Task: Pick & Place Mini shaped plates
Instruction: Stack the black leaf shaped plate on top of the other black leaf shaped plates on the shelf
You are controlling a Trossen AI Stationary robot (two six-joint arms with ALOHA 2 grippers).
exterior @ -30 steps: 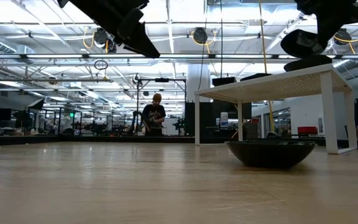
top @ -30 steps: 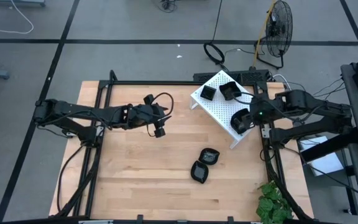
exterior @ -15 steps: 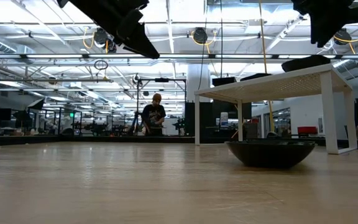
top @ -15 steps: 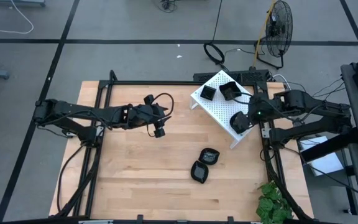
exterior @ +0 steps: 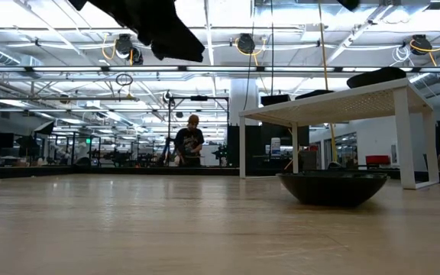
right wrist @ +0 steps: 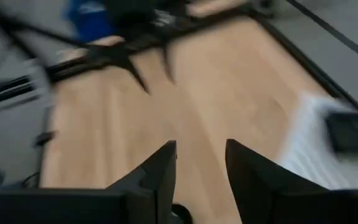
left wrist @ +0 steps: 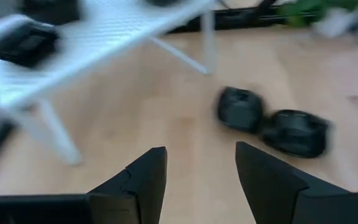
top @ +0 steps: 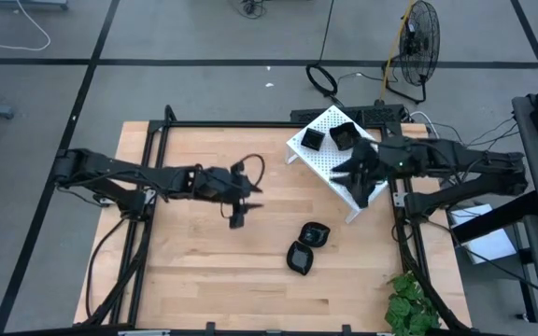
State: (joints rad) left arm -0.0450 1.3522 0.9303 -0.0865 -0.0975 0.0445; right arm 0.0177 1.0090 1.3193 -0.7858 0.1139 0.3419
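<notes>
High view: two plates (top: 306, 246) on the table (top: 194, 280), two visible on the rack (top: 330, 159); right gripper (top: 361, 177) hides more. Both grippers, left gripper (top: 238, 217) included, parted, empty.

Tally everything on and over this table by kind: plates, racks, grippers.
Plates on the rack: 3
Plates on the tabletop: 2
White rack: 1
Grippers, left gripper and right gripper: 2
Total: 8
</notes>
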